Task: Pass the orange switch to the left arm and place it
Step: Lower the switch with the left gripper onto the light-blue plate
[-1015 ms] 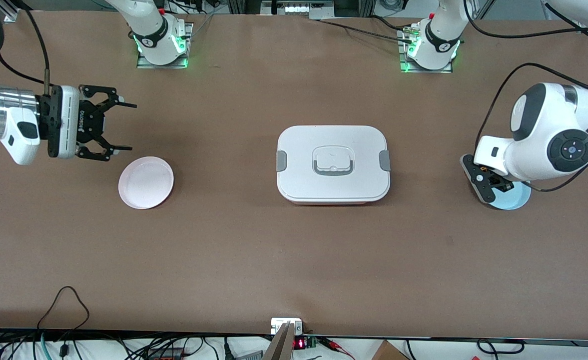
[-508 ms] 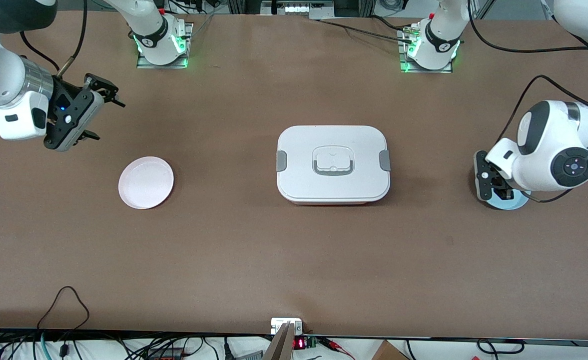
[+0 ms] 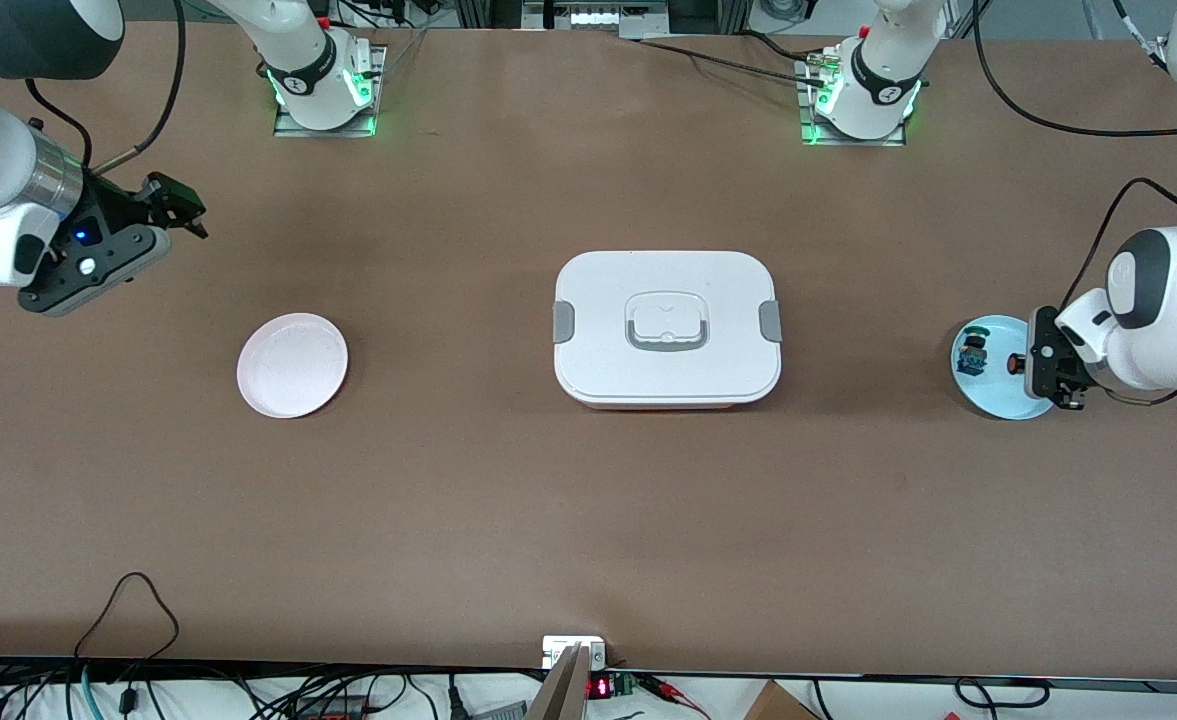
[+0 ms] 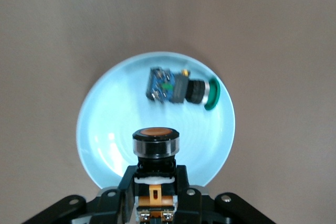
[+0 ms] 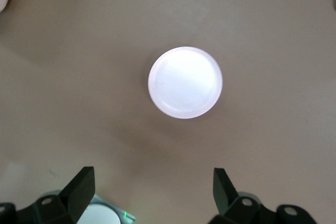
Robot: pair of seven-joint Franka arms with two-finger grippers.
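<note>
The table (image 3: 588, 520) was lit evenly and brightly from overhead, and only soft, short shadows were cast beneath the box (image 3: 666, 328) and the pink plate (image 3: 292, 365). In the right wrist view that plate was washed out by glare to near white, and a broad dim shadow was spread below it. In the left wrist view a bright sheen was seen on the blue plate (image 4: 105, 140), just ahead of the left gripper (image 4: 155, 203), whose near parts were softly blurred. Green lamps glowed at both arm bases.
</note>
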